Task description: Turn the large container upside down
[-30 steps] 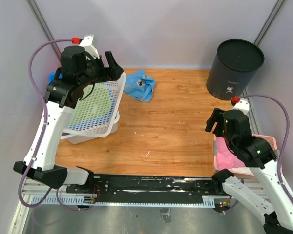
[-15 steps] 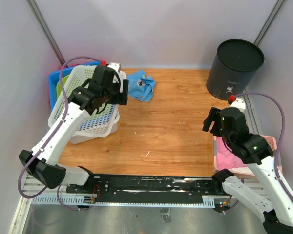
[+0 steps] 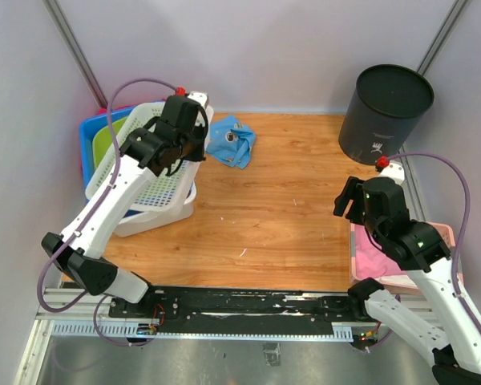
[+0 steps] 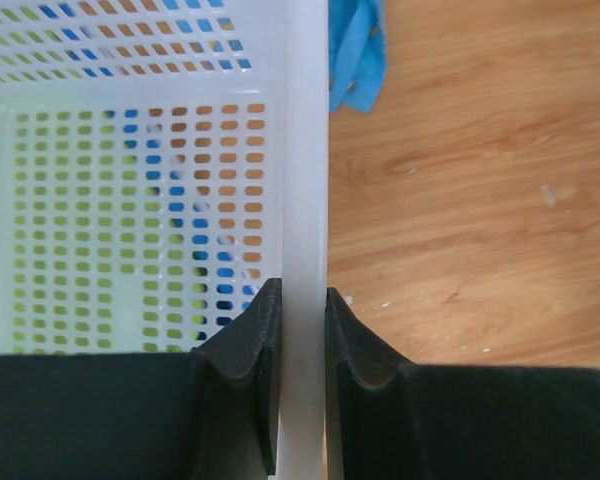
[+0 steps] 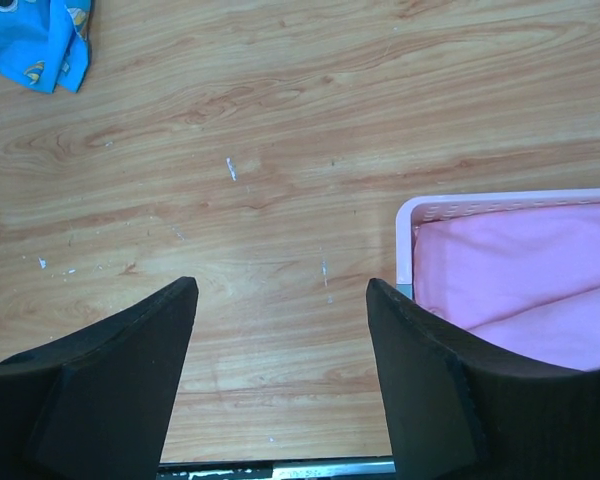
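Observation:
The large container is a white perforated basket (image 3: 148, 188) at the table's left, open side up and resting tilted on other bins. My left gripper (image 3: 194, 151) is at its right rim. In the left wrist view the white rim (image 4: 305, 150) runs straight between the two black fingers, and my left gripper (image 4: 302, 300) is shut on it, both pads pressed against the plastic. My right gripper (image 3: 346, 199) hovers over the bare wood at the right. It stands open (image 5: 282, 300) with nothing between its fingers.
A blue bin (image 3: 94, 132) with green inside and a white tub (image 3: 164, 215) lie under the basket. A blue cloth (image 3: 231, 140) lies beside the basket's right rim. A black round bin (image 3: 385, 112) stands at the back right. A pink basket (image 5: 405, 215) holding pink cloth sits by my right gripper.
My left arm has swung down and right to the basket's right rim, and its jaws have shut on that rim. The basket now tilts up a little at that rim. The right arm has hardly moved.

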You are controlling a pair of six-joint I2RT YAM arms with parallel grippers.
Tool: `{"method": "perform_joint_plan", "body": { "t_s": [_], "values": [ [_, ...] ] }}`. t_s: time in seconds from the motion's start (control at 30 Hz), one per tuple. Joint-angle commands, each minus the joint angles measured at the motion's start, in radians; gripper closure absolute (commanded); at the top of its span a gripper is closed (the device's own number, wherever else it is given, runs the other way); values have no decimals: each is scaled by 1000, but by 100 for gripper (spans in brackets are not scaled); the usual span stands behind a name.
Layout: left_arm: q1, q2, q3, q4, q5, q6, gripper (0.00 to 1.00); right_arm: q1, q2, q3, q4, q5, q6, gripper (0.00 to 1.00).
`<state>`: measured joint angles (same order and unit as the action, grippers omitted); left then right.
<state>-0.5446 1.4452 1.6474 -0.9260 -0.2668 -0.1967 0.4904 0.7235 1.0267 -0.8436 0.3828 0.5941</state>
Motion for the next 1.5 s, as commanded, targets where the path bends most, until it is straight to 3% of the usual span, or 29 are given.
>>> {"method": "perform_joint_plan", "body": {
  "t_s": [0.0,0.17,0.27,0.5,0.63,0.9,1.1,1.37,1.47],
  "values": [
    [-20,33,229,10,97,-19,100,13,-8,69,-25,41,-15,30],
    [-20,100,488,9,289,-84,100,13,-15,179,-74,140,-64,31],
    [-22,126,512,93,480,-179,100,13,-31,247,-98,196,-104,31],
    [-59,78,230,516,737,-471,100,13,-92,379,-140,345,-191,31],
    [-61,39,-48,970,879,-736,100,12,-132,393,-139,374,-216,32],
    [-68,76,-305,1379,840,-1036,100,13,-109,369,-172,313,-201,32],
    [-66,205,-458,1721,836,-1308,100,13,-90,328,-127,240,-188,30],
    [-49,395,-520,1905,898,-1469,99,13,-81,307,-131,185,-172,30],
    [-30,421,-521,1835,928,-1428,83,12,-83,295,-135,182,-170,30]
  ]
}}
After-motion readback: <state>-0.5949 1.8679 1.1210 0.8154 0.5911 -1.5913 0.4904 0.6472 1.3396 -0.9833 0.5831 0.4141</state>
